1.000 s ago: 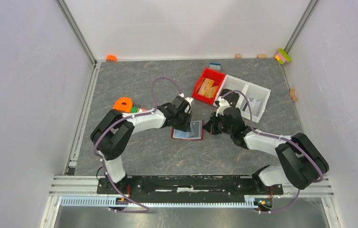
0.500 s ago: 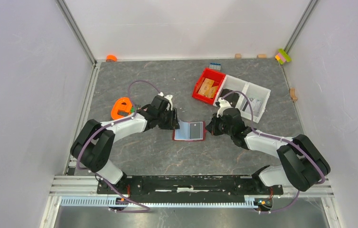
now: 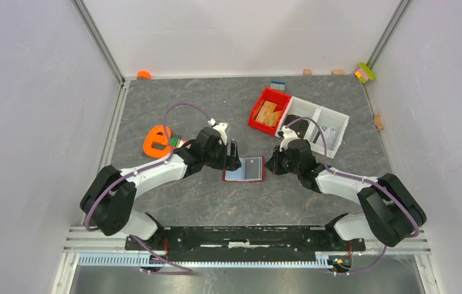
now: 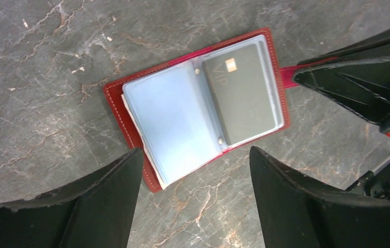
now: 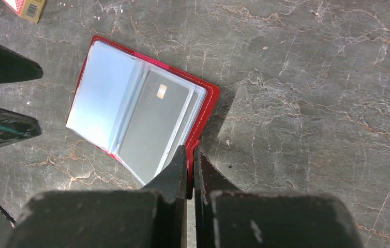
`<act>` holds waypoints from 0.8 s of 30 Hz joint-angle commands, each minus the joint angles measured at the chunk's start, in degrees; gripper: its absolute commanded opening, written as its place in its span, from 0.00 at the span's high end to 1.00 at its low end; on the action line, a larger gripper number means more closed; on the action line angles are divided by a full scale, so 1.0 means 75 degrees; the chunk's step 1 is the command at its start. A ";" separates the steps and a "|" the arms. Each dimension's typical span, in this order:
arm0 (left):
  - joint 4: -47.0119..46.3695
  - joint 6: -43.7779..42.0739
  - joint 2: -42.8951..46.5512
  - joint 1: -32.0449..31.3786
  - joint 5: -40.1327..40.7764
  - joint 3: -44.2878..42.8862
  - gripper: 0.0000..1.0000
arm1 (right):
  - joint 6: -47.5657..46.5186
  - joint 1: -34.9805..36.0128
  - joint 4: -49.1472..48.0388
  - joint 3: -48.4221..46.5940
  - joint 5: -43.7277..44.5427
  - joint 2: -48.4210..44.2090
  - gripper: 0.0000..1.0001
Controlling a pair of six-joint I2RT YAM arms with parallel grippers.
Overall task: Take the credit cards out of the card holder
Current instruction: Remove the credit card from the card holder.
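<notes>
The card holder (image 4: pixel 115 98) lies open and flat on the stone-patterned table, red rim all round. Its left half shows an empty light blue sleeve, its right half a grey credit card marked VIP. My left gripper (image 4: pixel 195 155) hovers open at the holder's left end, with nothing between its fingers. My right gripper (image 5: pixel 190 155) is shut on the red edge of the card holder (image 5: pixel 211 98), beside the grey card (image 5: pixel 154 121). From above, the holder (image 3: pixel 244 180) sits between the left gripper (image 3: pixel 234 157) and the right gripper (image 3: pixel 272 165).
A bright red bin (image 3: pixel 257 116) with tan pieces and a white divided tray (image 3: pixel 333 122) stand behind the right arm. An orange object (image 3: pixel 157 139) lies behind the left arm. Small blocks (image 3: pixel 365 72) and a blue piece (image 3: pixel 277 86) lie near the back wall.
My left gripper drew back to the left off the holder, then came a little toward it again, and its jaws opened wide. The holder now lies open. The right gripper kept its grip.
</notes>
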State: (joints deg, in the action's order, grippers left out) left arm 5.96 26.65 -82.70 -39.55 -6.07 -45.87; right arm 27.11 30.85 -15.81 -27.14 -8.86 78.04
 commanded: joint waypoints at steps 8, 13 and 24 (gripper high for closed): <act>0.1251 -0.0443 -0.1587 -0.0106 0.0374 -0.1269 0.27 | -0.0081 0.0000 -0.0166 -0.0306 0.0117 0.0086 0.84; 0.1738 -0.0546 -0.2017 -0.0117 0.0778 -0.1587 0.38 | 0.0080 -0.0002 -0.0173 -0.0264 0.0186 0.0269 0.50; 0.1970 -0.0581 -0.2611 -0.0120 0.0700 -0.1853 0.54 | 0.0653 -0.0001 -0.0920 -0.0225 -0.0918 0.1282 0.42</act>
State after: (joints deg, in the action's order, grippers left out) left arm 19.90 24.29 -99.72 -40.25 -1.34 -58.87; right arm 29.65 30.83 -19.70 -28.49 -11.03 85.45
